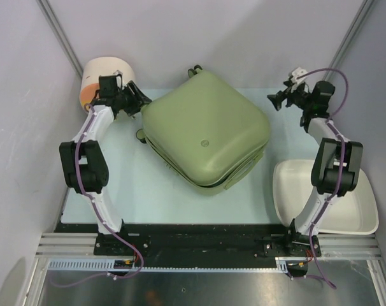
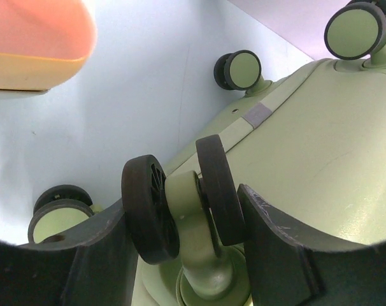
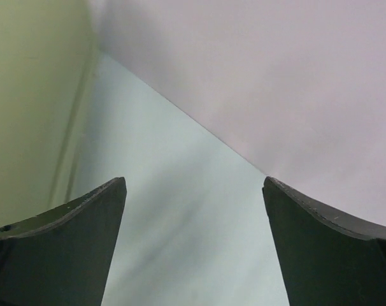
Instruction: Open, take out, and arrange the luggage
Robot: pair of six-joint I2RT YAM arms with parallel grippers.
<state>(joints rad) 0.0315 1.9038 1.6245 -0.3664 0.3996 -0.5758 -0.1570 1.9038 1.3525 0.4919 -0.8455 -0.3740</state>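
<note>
The luggage (image 1: 206, 134), a pale olive-green suitcase, lies closed and turned diagonally in the middle of the table. My left gripper (image 1: 141, 102) is at its back-left corner. In the left wrist view the two dark fingers (image 2: 276, 242) close on either side of a black twin caster wheel (image 2: 212, 191) of the luggage (image 2: 320, 146). Other green-capped wheels (image 2: 241, 69) show around it. My right gripper (image 1: 274, 101) hangs open beyond the luggage's right corner, with only table between its jaws (image 3: 194, 185). The luggage's shell (image 3: 34, 95) is blurred at the left of that view.
A cream-and-orange drum-shaped container (image 1: 104, 76) stands at the back left, just behind the left gripper, and shows in the left wrist view's corner (image 2: 40, 38). A white oval basin (image 1: 346, 204) sits at the near right beside the right arm. Walls enclose the table.
</note>
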